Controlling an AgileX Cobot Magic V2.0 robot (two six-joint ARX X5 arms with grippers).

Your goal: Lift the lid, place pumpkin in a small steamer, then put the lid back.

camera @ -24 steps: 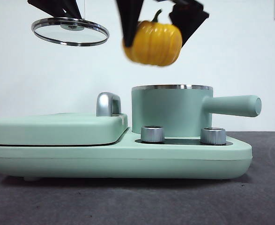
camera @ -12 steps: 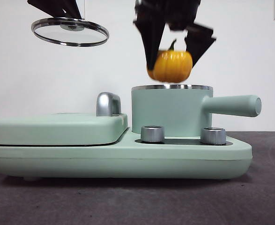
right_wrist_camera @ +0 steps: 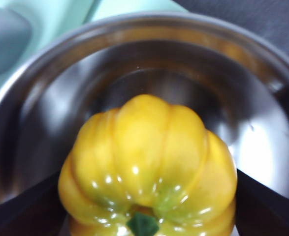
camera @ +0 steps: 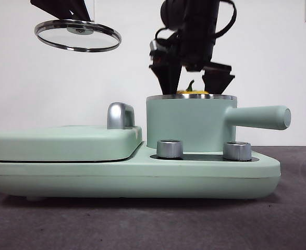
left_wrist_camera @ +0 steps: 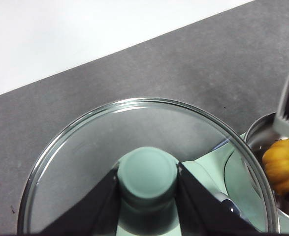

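The small steamer (camera: 189,122), a mint-green pot with a steel rim and a long side handle, stands on the right of the base. My right gripper (camera: 193,86) is shut on the pumpkin (right_wrist_camera: 146,169) and holds it down inside the pot's steel bowl (right_wrist_camera: 46,93). In the front view only the pumpkin's top and green stem (camera: 191,89) show above the rim. My left gripper (left_wrist_camera: 147,184) is shut on the mint knob of the glass lid (camera: 77,34) and holds it high at the upper left, well clear of the pot. The pumpkin also shows in the left wrist view (left_wrist_camera: 283,164).
The flat mint-green griddle cover (camera: 64,141) with its chrome handle (camera: 120,115) lies left of the pot. Two chrome dials (camera: 169,148) stand on the base in front of the pot. Dark grey tabletop (camera: 153,224) runs in front.
My right gripper has come down with the pumpkin, from above the pot's rim into the pot. The lid and left gripper have not moved.
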